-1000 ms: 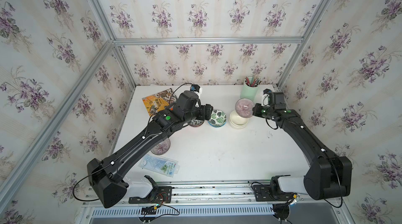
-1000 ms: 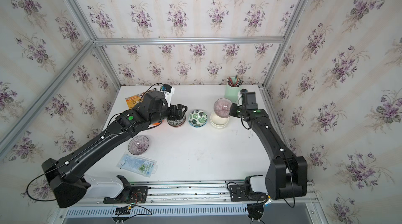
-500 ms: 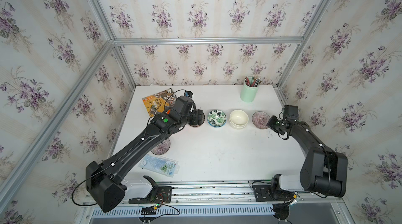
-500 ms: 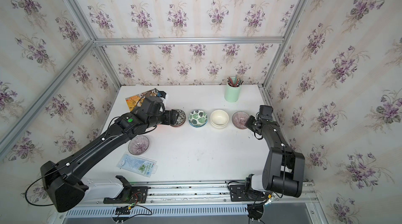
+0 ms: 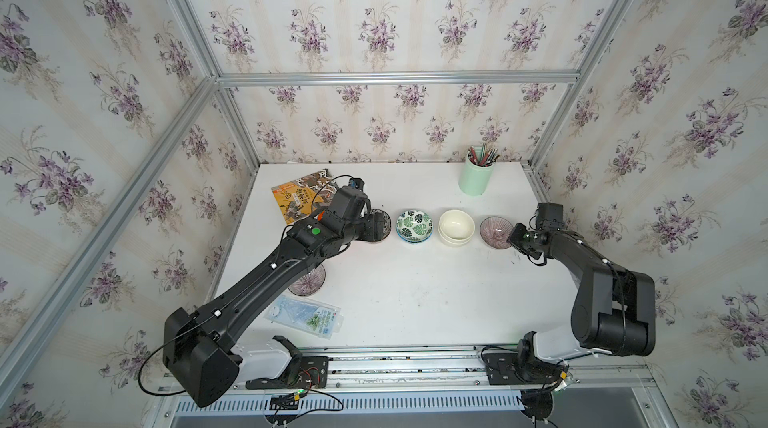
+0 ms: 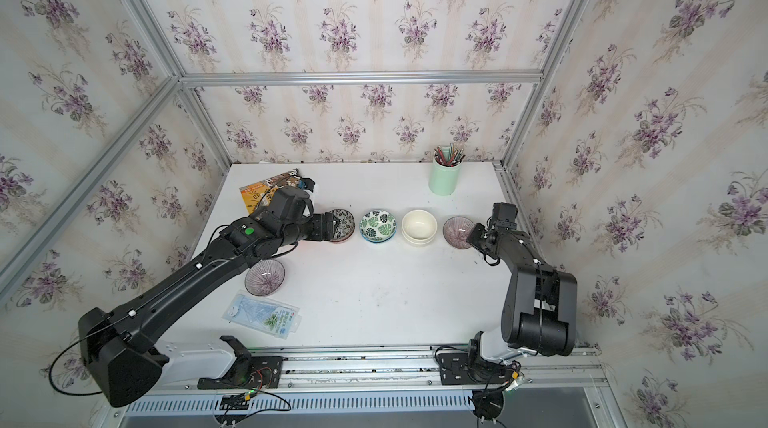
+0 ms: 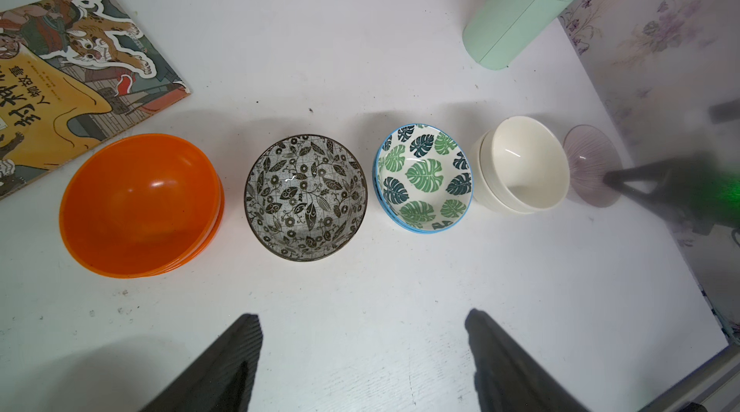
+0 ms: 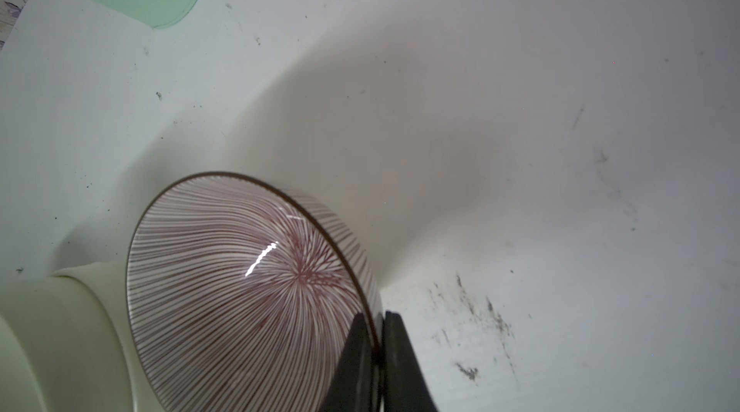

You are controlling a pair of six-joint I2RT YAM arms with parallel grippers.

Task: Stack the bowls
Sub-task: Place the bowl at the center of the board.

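Observation:
The left wrist view shows a row of bowls: stacked orange bowls (image 7: 140, 205), a black-white leaf bowl (image 7: 306, 197), a green leaf bowl (image 7: 424, 177) and stacked cream bowls (image 7: 524, 165). At the row's right end a purple striped bowl (image 7: 588, 161) tilts beside the cream stack. My right gripper (image 8: 376, 316) is shut on the rim of this purple bowl (image 8: 248, 290). My left gripper (image 7: 362, 316) is open and holds nothing, just short of the black-white bowl (image 5: 384, 222). Another purple bowl (image 6: 264, 277) lies partly under the left arm.
A mint-green pencil cup (image 5: 476, 176) stands at the back right. A picture book (image 5: 299, 197) lies at the back left. A clear plastic packet (image 5: 305, 315) lies near the front left. Wallpapered walls close in on three sides.
My right gripper has carried the purple bowl from above the cream stack down to that stack's right side. My left gripper has drawn back from above the black-white bowl and lowered.

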